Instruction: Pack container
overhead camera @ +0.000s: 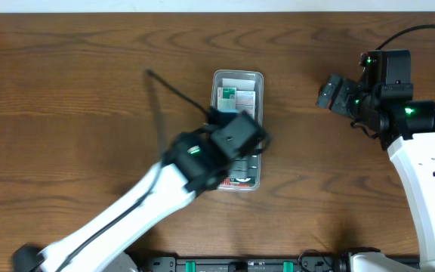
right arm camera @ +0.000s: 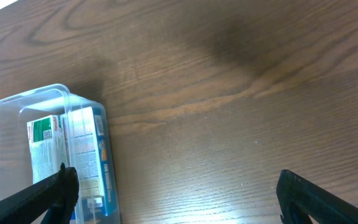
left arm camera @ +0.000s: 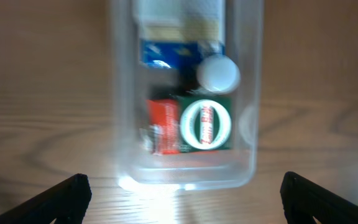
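The clear plastic container (overhead camera: 238,76) lies lengthwise at the table's middle, holding small boxes. In the left wrist view the container (left arm camera: 250,124) holds a blue box (left arm camera: 166,53), a white round cap (left arm camera: 218,73), a red box (left arm camera: 163,127) and a green box with a white oval (left arm camera: 207,123). My left gripper (left arm camera: 182,199) is open and empty above the container's near end; it covers the container's middle in the overhead view (overhead camera: 236,136). My right gripper (right arm camera: 176,196) is open and empty, off to the container's right (overhead camera: 331,92). The right wrist view shows the container's end (right arm camera: 17,106).
A thin black cable (overhead camera: 165,87) runs from the left arm across the table to the container's left. A black rail (overhead camera: 278,263) lies along the table's front edge. The table's far edge shows at the top of the overhead view.
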Robot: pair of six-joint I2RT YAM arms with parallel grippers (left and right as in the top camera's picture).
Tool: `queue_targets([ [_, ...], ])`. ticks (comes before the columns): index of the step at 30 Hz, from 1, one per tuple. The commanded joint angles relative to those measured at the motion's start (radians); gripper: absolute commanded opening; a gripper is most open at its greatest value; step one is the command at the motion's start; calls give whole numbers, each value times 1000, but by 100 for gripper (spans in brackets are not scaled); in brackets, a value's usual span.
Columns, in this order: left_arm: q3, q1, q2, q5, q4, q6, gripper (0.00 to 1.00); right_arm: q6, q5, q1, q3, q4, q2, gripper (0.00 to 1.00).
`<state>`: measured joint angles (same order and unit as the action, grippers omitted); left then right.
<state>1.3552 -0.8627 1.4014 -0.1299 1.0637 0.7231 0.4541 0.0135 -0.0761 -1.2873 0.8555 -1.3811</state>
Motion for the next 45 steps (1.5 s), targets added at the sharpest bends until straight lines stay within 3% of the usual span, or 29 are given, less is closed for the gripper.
queue_targets([
  [1, 32, 28, -130, -201, 42, -62, 98, -10, -6, 4, -6, 2, 0, 99],
  [7, 32, 41, -406, -535, 104, -192, 98, -11, -6, 4, -6, 2, 0, 99],
  [11, 32, 41, -575, -646, 94, -283, 98, -10, -6, 4, -6, 2, 0, 99],
  [21, 32, 41, -796, -633, 107, -285, 98, -11, -6, 4, -6, 2, 0, 99],
  [33, -8, 51, -817, -619, 227, -318, 98, -11, -6, 4, -6, 2, 0, 99],
  [40, -124, 288, -830, -569, 216, -331, 98, -10, -6, 4, -6, 2, 0, 99],
  [45, -251, 494, -885, -448, 77, -374, 98, -11, -6, 4, -6, 2, 0, 99],
])
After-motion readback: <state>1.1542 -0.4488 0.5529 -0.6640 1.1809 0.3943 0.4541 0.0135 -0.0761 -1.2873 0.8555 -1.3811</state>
